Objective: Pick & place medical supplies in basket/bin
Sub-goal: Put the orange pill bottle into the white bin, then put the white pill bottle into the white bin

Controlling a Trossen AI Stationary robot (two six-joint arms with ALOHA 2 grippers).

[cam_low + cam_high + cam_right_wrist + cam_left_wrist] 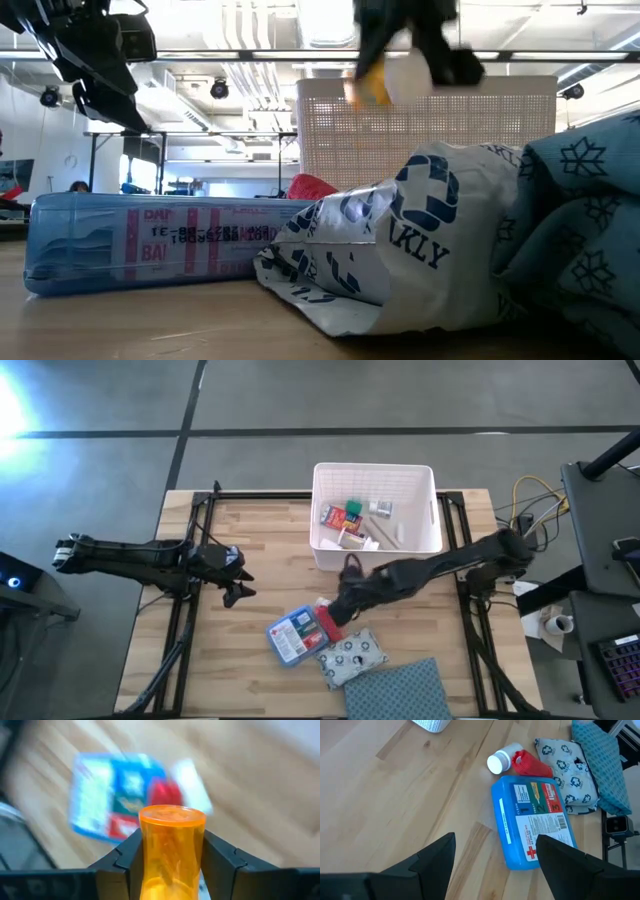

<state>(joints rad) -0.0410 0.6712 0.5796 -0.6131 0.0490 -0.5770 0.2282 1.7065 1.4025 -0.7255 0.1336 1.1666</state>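
Observation:
My right gripper (345,598) is shut on an orange pill bottle (171,850) and hangs above the table just near of the white bin (375,510). In the low view the bottle (388,80) shows high up before the bin's perforated wall (480,130). Below lie the blue-and-red flat packet (293,636), a red pack (329,623), a white-capped bottle (498,762) on its side and the white patterned pouch (353,656). Several supplies lie in the bin. My left gripper (240,582) is open over bare table left of the packet (532,822). My right gripper pinches the orange bottle's side wall (150,855) between its two fingers (220,860), one on each side. The bottle's closed orange end (171,815) points away from the wrist. In the low view it is lifted clear of the table, above the other supplies.
The blue-grey dotted cloth (405,690) lies at the near edge, right of the pouch, and fills the right of the low view (580,220). Black frame rails run along both table sides. Bare wood lies left of the packet and around my left gripper.

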